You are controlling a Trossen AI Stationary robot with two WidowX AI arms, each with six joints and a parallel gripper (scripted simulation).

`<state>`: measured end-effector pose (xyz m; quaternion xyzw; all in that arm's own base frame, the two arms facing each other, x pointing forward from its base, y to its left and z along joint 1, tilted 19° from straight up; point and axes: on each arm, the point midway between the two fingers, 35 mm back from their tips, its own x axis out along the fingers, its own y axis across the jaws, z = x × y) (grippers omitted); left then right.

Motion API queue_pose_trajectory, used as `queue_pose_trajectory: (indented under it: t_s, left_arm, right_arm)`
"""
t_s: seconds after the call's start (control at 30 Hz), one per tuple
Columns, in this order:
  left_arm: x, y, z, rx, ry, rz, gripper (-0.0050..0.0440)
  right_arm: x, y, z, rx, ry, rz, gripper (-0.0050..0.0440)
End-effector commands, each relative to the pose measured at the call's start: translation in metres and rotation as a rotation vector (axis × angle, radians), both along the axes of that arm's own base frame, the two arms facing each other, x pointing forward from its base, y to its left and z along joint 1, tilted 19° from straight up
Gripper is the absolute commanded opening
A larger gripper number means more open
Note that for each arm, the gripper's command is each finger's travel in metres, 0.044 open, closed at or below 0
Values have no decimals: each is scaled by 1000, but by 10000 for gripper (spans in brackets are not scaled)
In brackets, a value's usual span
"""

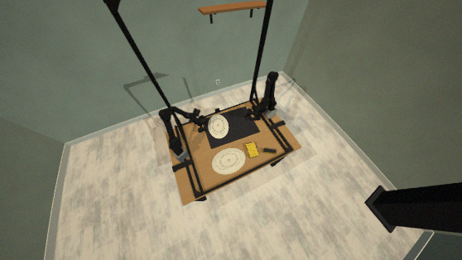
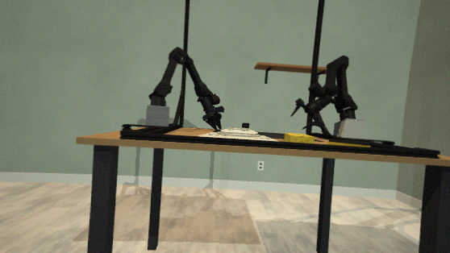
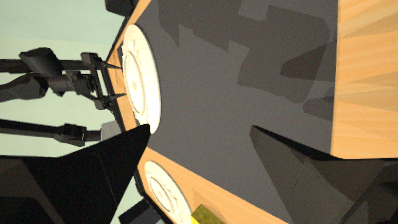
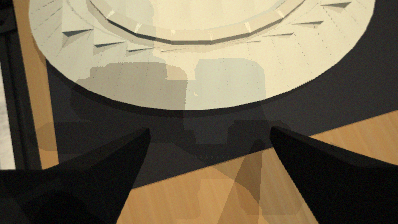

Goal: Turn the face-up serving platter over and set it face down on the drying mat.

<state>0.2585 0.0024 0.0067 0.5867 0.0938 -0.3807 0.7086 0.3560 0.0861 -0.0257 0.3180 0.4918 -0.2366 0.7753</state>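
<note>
A cream serving platter (image 1: 218,126) (image 2: 240,131) (image 3: 155,82) (image 4: 320,50) lies face down with its raised foot ring up, near one rear corner of the dark drying mat (image 1: 238,134) (image 3: 225,100) (image 4: 350,90). Its rim seems to reach slightly past the mat's rear edge. My right gripper (image 1: 203,125) (image 2: 218,129) (image 4: 210,132) is open and empty just outside the rim; in the right wrist view a gap shows between fingertips and rim. My left gripper (image 1: 248,115) (image 2: 296,109) (image 3: 201,129) is open and empty above the mat's other end.
A second cream plate (image 1: 228,161) (image 3: 162,187) lies on the table in front of the mat. Beside it are a yellow sponge (image 1: 252,149) (image 2: 299,138) and a dark block (image 1: 269,151). Black rails edge the table; a small black block (image 1: 217,110) (image 2: 245,126) stands at the rear edge behind the platter.
</note>
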Motion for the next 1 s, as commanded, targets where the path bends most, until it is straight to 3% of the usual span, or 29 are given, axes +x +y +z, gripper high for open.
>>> queue_pose_trajectory:
  t_s: [0.0, 0.97]
  left_arm:
    - [-1, 0, 0, 0, 0, -1, 440]
    - [-1, 0, 0, 0, 0, 0, 440]
  right_arm:
    - [-8, 4, 0, -2, 11, 1, 440]
    - [-11, -4, 35, 1, 14, 2, 440]
